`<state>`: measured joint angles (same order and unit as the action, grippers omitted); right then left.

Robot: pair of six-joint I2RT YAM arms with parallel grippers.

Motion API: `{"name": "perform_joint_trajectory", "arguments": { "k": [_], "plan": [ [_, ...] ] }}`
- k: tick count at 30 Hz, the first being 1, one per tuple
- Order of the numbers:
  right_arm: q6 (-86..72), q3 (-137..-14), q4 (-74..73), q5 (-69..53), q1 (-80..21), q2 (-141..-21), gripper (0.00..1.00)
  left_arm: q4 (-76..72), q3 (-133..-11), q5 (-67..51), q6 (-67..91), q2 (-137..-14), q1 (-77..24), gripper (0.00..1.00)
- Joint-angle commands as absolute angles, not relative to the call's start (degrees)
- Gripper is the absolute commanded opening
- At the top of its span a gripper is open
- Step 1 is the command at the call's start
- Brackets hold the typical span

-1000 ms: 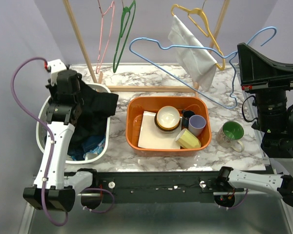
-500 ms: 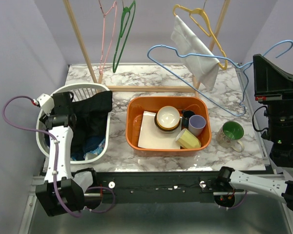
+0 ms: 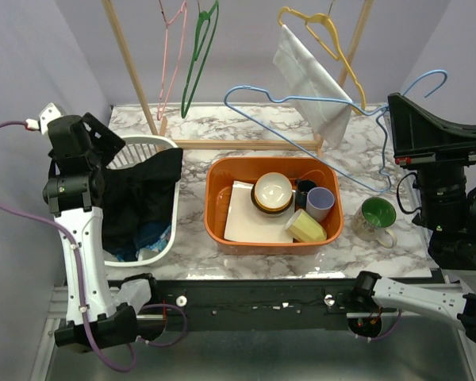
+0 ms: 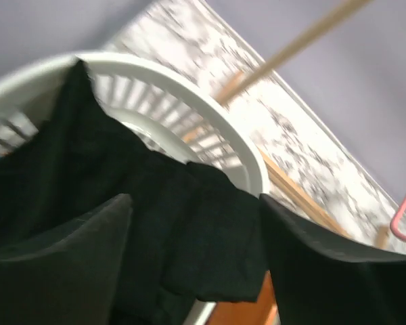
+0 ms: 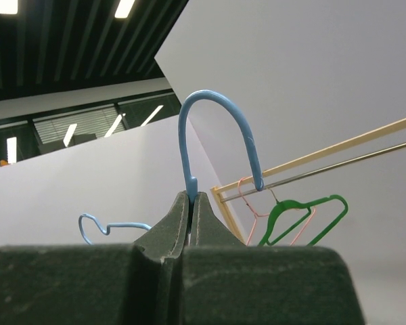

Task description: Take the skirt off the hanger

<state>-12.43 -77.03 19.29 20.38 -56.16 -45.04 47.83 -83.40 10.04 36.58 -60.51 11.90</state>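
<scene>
Left gripper (image 4: 195,223), fingers spread apart, above black skirt (image 3: 147,194) draped over white laundry basket (image 3: 168,238); right gripper (image 5: 191,203) clamps blue hanger (image 5: 185,156).

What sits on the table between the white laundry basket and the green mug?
An orange tub holding a bowl and cups sits between the basket and the mug; the top view shows it.

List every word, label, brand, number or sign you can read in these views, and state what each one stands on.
No text can be read in any view.
Orange tub, its cups and the green mug: plain, no print shows.
White basket, black skirt, blue hanger: no label shows.
Arm housings: any marking is too small to tell.
</scene>
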Motion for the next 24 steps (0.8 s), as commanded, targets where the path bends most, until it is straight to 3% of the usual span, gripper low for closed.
{"name": "perform_joint_trajectory", "arguments": {
  "k": [1, 4, 12, 17, 24],
  "plan": [
    [-13.36, -76.03, 18.37, 21.8, -55.99, -45.35, 0.01, 44.75, -74.3, -10.18, 39.72, -58.11, 11.87, 0.72],
    [-13.45, -75.59, 18.54, 21.88, -55.9, -45.44, 0.01, 37.98, -65.87, -13.61, 42.88, -54.94, 11.95, 0.55],
    [-13.27, -75.06, 19.42, 21.8, -55.99, -46.32, 0.01, 32.26, -48.89, -8.37, 45.35, -56.69, 11.87, 0.45],
    [-13.8, -74.36, 19.34, 21.45, -55.99, -46.93, 0.01, 30.93, -40.61, 5.68, 47.98, -58.96, 12.04, 0.45],
    [-14.33, -74.62, 18.99, 20.83, -55.99, -47.72, 0.01, 31.64, -43.59, 10.72, 47.82, -63.45, 12.13, 0.54]
  ]
}}
